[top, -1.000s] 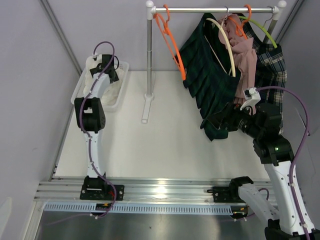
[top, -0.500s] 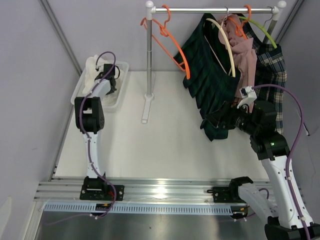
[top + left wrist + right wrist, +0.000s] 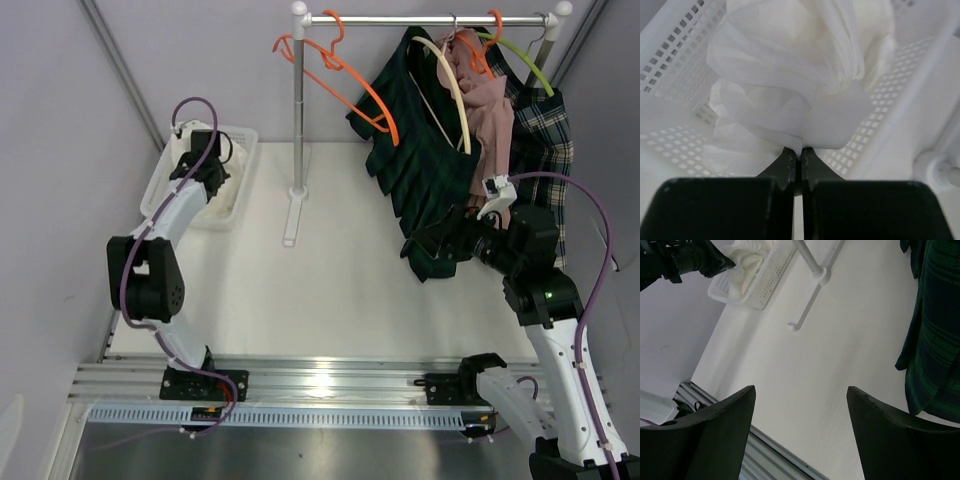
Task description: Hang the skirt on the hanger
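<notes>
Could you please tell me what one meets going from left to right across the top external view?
white basket → rack post → orange hanger → green skirt → pink garment → plaid skirt

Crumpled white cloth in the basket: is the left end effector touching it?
Touching. The left wrist view shows the left end effector pinched shut on a fold of the crumpled white cloth.

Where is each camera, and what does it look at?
Top: high behind, looking down at the table; left arm, right arm show.
Left wrist: on the left arm, looking into the basket; left hand shut on white cloth.
Right wrist: on the right arm, looking across the table; right hand open, green skirt beside.
Shared: top and right wrist both show basket and rack.
</notes>
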Robot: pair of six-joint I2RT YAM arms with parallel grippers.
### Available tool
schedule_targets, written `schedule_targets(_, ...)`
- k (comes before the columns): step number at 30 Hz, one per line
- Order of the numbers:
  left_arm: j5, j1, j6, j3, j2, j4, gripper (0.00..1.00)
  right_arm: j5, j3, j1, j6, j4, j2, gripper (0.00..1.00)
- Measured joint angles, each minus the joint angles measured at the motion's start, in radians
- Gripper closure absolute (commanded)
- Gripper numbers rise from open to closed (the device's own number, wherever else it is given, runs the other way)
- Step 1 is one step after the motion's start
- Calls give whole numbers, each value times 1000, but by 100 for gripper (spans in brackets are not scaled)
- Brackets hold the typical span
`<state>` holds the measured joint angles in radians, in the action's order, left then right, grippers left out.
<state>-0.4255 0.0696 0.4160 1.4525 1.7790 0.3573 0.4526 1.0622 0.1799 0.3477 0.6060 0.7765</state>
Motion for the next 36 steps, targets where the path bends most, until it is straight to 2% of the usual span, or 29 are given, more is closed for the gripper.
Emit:
schedule_targets(10,-6,111,27,-41,-264,-8,100,17,6,0,7,-8,-4,21)
schedule_targets(17,-12,206,6,49,-398,34,100,33,8,0,16,-28,-5,22)
schedule_targets(27,-47,471,-44,195,-504,140,100,38,8,30,19,-61,-2,22)
schedule_targets(36,-94,765,-33,172,-557,231,100,1,-9,126,31,-84,-6,22)
